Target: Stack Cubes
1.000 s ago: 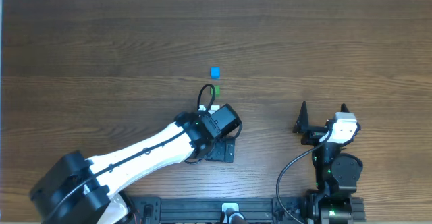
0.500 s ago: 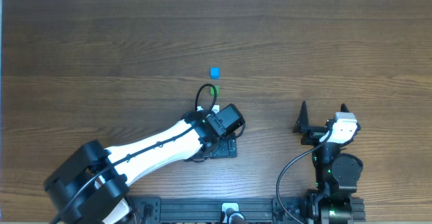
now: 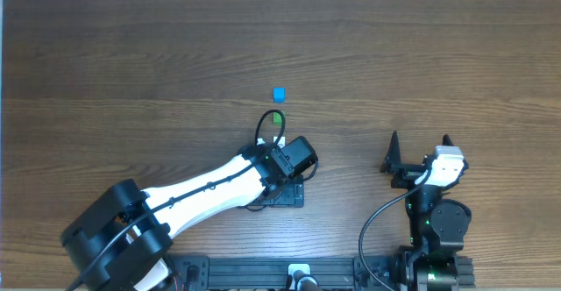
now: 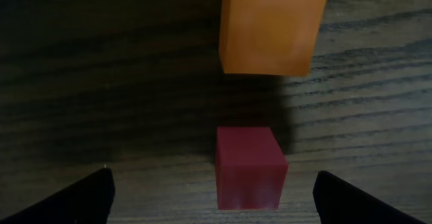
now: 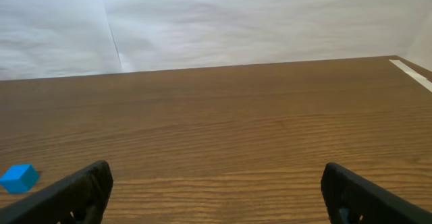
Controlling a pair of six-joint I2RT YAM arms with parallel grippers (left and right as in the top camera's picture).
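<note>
Fingers apart on your left tool [image 4: 214, 187], hanging over the red cube [image 4: 250, 169], orange cube [image 4: 272, 25] just beyond it on the counter [image 4: 101, 82]. Your right tool [image 5: 216, 183] is spread wide too, blue cube [image 5: 18, 177] well apart.

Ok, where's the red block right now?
In the left wrist view, the red block sits on the wooden table, in the gap between the open fingers of the left gripper. The orange block is just past it.
</note>
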